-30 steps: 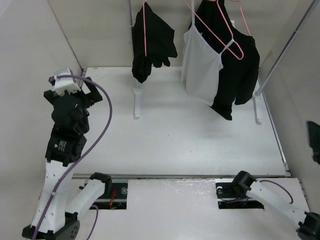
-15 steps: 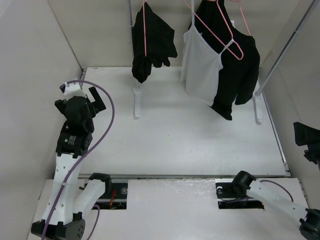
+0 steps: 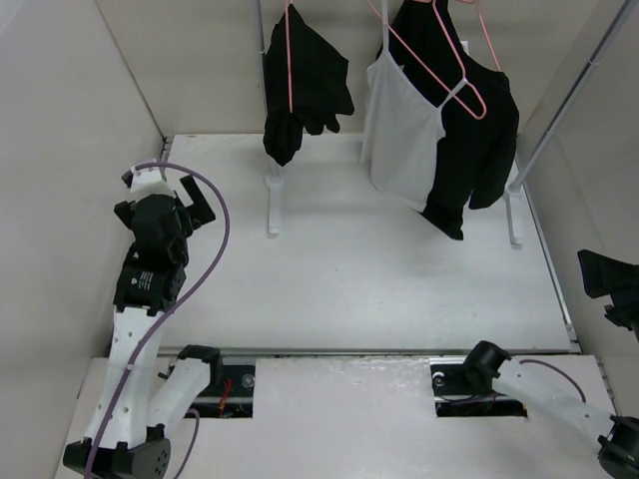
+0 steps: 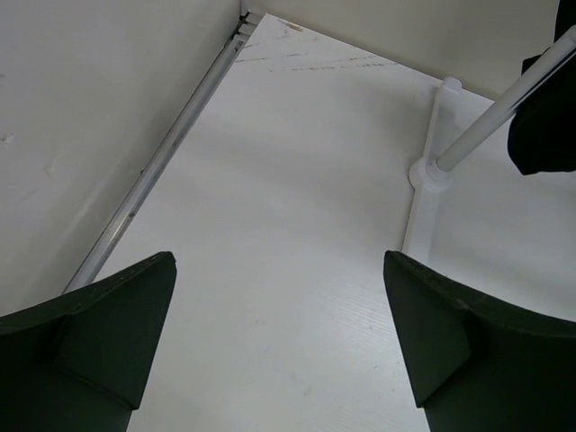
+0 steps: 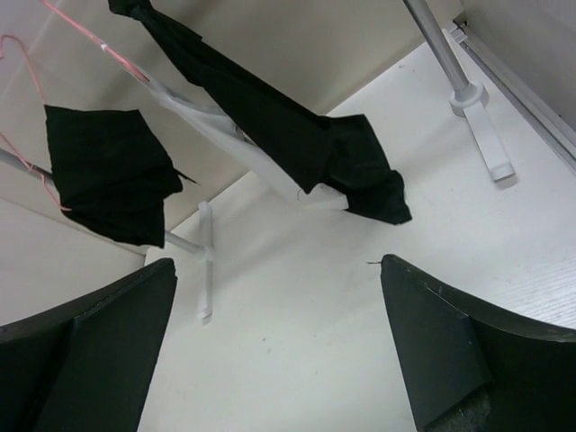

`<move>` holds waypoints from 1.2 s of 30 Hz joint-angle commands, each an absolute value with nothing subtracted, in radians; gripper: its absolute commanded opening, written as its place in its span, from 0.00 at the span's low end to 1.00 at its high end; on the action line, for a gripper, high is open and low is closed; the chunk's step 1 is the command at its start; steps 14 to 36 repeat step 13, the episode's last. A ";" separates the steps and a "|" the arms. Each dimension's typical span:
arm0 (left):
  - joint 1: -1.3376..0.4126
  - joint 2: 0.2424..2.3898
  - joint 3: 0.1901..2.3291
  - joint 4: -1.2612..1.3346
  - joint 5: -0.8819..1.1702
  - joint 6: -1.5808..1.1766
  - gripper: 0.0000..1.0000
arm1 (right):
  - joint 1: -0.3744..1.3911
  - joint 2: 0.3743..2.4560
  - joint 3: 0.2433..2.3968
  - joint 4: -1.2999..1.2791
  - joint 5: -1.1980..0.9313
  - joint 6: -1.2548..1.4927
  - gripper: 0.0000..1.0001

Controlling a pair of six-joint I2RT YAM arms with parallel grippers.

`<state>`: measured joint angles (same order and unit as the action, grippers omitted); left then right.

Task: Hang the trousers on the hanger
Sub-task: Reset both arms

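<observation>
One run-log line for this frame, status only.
trousers: draped on rack, left of white camisole | left gripper: open, empty, far left | right gripper: open, empty, far right

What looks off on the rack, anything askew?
The pink hanger carrying the white camisole hangs steeply tilted rather than level. The black top droops lopsided behind it, one end low. Nothing looks spilled or damaged.
</observation>
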<state>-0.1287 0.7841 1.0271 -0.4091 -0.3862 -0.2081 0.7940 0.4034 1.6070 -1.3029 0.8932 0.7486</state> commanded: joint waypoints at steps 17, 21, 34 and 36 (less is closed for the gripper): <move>-0.092 0.752 1.048 -0.403 -0.360 -0.225 1.00 | 0.804 0.383 1.591 -1.292 0.874 0.696 1.00; -0.092 0.752 1.048 -0.403 -0.360 -0.225 1.00 | 0.804 0.383 1.591 -1.292 0.874 0.696 1.00; -0.092 0.752 1.048 -0.403 -0.360 -0.225 1.00 | 0.804 0.383 1.591 -1.292 0.874 0.696 1.00; -0.092 0.752 1.048 -0.403 -0.360 -0.225 1.00 | 0.804 0.383 1.591 -1.292 0.874 0.696 1.00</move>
